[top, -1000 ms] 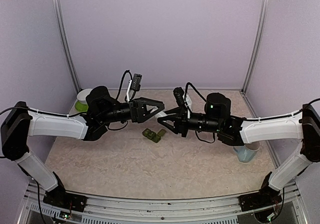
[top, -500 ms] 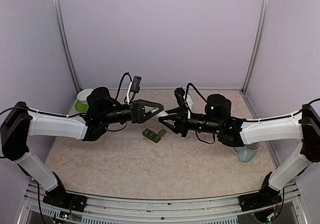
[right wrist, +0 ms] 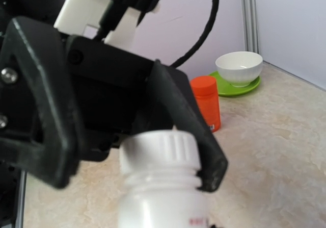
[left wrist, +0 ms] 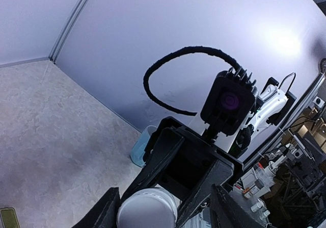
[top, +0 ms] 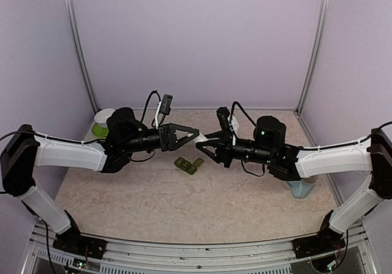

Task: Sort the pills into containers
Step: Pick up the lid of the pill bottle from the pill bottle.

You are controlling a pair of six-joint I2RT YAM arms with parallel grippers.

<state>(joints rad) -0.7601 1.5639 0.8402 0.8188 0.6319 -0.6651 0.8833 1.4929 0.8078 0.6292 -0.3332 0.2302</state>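
R gripper (top: 203, 143) clenched on white pill bottle (right wrist: 160, 192). Bottle axis runs out along its fingers, roughly level, cap (right wrist: 159, 147) pointing at L gripper (top: 195, 132). L jaws part open and straddling the ribbed cap: one finger (right wrist: 210, 159) looks against the cap, other side shows a gap in L wrist cam, so not clamped yet and L holds nothing. The containers (top: 188, 164) sit on table (top: 122, 194) below the two grippers, a bit to the base side, apart from both. Lids open/shut: can't tell from top cam. Step imo = uncapping; task barely begun, no pills seen out. To do it well: centre cap btw L fingers before squeezing so bottle isn't shoved sideways in R's grip. Grab ribbed band only, not neck/shoulder. Keep both wrists coaxial w/ bottle, twist w/ L, R just holds. Bottle's near level, so tip mouth up before cap comes free, else pills could spill past the containers. Orange bottle (right wrist: 206, 103) + white bowl (right wrist: 239, 65) are behind L gripper, out of the way.
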